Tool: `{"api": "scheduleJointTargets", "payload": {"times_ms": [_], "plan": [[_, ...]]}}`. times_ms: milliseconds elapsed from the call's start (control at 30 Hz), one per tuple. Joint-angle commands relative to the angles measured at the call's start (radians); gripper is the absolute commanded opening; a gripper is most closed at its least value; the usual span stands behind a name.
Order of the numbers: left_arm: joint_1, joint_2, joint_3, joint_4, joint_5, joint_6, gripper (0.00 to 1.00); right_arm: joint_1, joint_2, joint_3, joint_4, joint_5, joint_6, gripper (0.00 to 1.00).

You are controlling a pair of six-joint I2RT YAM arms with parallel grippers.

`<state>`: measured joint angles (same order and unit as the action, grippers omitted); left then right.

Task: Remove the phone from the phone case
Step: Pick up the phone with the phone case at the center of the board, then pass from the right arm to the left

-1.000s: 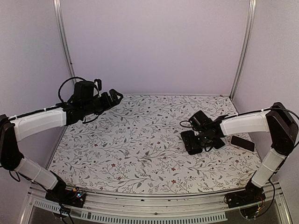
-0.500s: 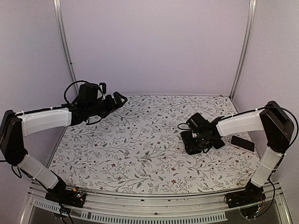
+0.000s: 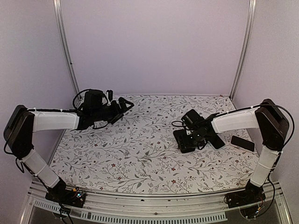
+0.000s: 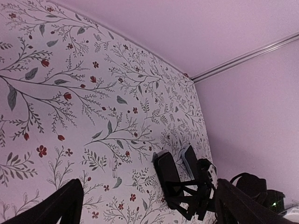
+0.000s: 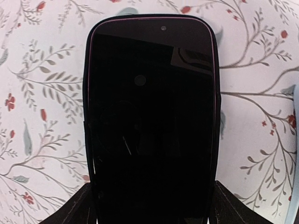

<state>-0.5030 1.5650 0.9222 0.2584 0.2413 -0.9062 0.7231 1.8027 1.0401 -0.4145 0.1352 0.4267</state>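
A black phone in a black phone case (image 3: 183,141) lies screen up on the floral table, right of centre. In the right wrist view the phone (image 5: 149,107) fills the gap between my fingers (image 5: 79,207), which press against both long sides of the case. My right gripper (image 3: 194,139) is shut on the cased phone at its near end. Over the back left of the table, far from the phone, my left gripper (image 3: 127,103) hangs open with nothing in it. The left wrist view shows the phone (image 4: 166,173) in the distance with the right gripper (image 4: 196,198) on it.
A second dark phone (image 3: 242,143) lies flat near the table's right edge, beside the right arm; it appears with a pale blue rim (image 4: 190,161) in the left wrist view. Purple walls enclose the table on three sides.
My right gripper has narrowed onto the cased phone and shifted it a little to the left. The left arm has reached further right along the back of the table, still open.
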Motion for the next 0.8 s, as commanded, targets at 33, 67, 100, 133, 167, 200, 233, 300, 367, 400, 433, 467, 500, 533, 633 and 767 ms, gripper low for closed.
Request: {"api": "scheduleJointTargets", "payload": {"times_ms": [33, 67, 100, 133, 167, 200, 233, 300, 367, 400, 433, 467, 500, 533, 633, 767], "plan": [[-0.04, 0.075, -0.031, 0.123, 0.089, -0.08, 0.99, 0.026, 0.011, 0.093, 0.065, -0.096, -0.025, 0.28], [-0.048, 0.089, -0.031, 0.133, 0.097, -0.09, 0.99, 0.029, 0.014, 0.107, 0.063, -0.1, -0.03, 0.25], [-0.056, 0.105, -0.032, 0.145, 0.108, -0.103, 0.99, 0.032, 0.017, 0.12, 0.063, -0.102, -0.034, 0.23], [-0.063, 0.116, -0.032, 0.157, 0.114, -0.112, 0.99, 0.036, 0.02, 0.132, 0.065, -0.106, -0.037, 0.23], [-0.07, 0.13, -0.032, 0.164, 0.116, -0.118, 0.99, 0.039, 0.022, 0.14, 0.067, -0.108, -0.041, 0.22], [-0.076, 0.141, -0.032, 0.172, 0.118, -0.123, 0.99, 0.042, 0.023, 0.15, 0.069, -0.108, -0.044, 0.21], [-0.081, 0.154, -0.031, 0.178, 0.12, -0.13, 0.99, 0.046, 0.024, 0.159, 0.069, -0.111, -0.046, 0.21], [-0.088, 0.182, -0.029, 0.2, 0.134, -0.148, 0.99, 0.057, 0.028, 0.179, 0.069, -0.114, -0.05, 0.21], [-0.097, 0.214, -0.024, 0.226, 0.152, -0.172, 0.99, 0.07, 0.032, 0.204, 0.068, -0.114, -0.057, 0.21], [-0.1, 0.23, -0.022, 0.247, 0.163, -0.186, 0.99, 0.076, 0.034, 0.216, 0.066, -0.114, -0.06, 0.21], [-0.107, 0.247, -0.019, 0.269, 0.174, -0.202, 0.98, 0.085, 0.036, 0.227, 0.064, -0.113, -0.064, 0.21], [-0.112, 0.264, -0.011, 0.286, 0.185, -0.217, 0.98, 0.094, 0.038, 0.237, 0.063, -0.11, -0.066, 0.21], [-0.118, 0.282, -0.001, 0.299, 0.196, -0.227, 0.97, 0.101, 0.04, 0.247, 0.063, -0.111, -0.067, 0.21], [-0.123, 0.299, 0.012, 0.308, 0.204, -0.236, 0.97, 0.107, 0.042, 0.258, 0.065, -0.113, -0.069, 0.21], [-0.133, 0.342, 0.038, 0.328, 0.22, -0.26, 0.94, 0.132, 0.052, 0.287, 0.06, -0.113, -0.074, 0.22], [-0.138, 0.37, 0.062, 0.347, 0.239, -0.28, 0.86, 0.148, 0.059, 0.316, 0.057, -0.114, -0.074, 0.22]]}}
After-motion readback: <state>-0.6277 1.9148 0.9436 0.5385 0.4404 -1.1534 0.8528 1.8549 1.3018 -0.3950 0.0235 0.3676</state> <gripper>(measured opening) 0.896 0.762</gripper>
